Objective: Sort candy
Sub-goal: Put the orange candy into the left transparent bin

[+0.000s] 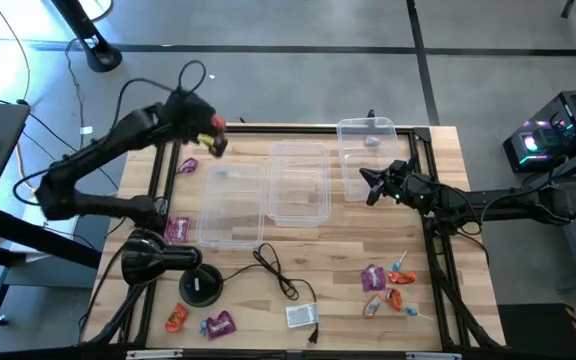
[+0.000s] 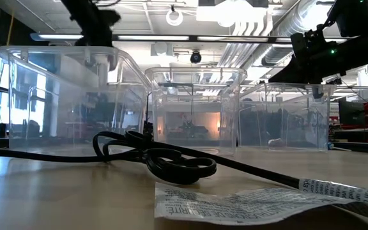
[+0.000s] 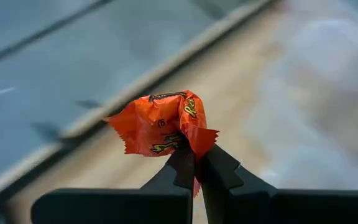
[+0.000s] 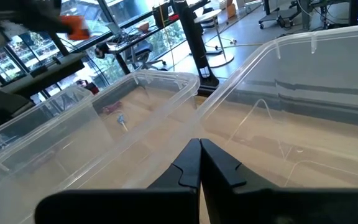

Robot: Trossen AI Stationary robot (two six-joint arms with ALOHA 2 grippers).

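My left gripper (image 1: 215, 137) hovers over the far left part of the table, just beyond the left clear bin (image 1: 233, 205), and is shut on an orange-red candy (image 3: 163, 124). My right gripper (image 1: 369, 186) is shut on nothing and hangs over the near end of the right bin (image 1: 368, 150); its shut fingers (image 4: 199, 155) show over the bin rims. Loose candy lies flat on the table: a purple piece (image 1: 188, 166) beside the left bin, another (image 1: 178, 228) at the left edge, two (image 1: 198, 321) at the near left, and a cluster (image 1: 386, 288) at the near right. My left gripper pinches the orange-red candy by the crimped edge of its wrapper (image 3: 197, 146), between the two fingertips. The rest of the wrapper stands crumpled beyond the fingertips. The candy is lifted clear of the table and touches nothing else.
A black cable (image 1: 273, 265) runs in front of the bins to a small white box (image 1: 302, 316) at the near edge. Two black round objects (image 1: 178, 268) sit at the near left. A dark frame rail (image 1: 438, 250) runs along the right side. Bare wood lies near of the bins.
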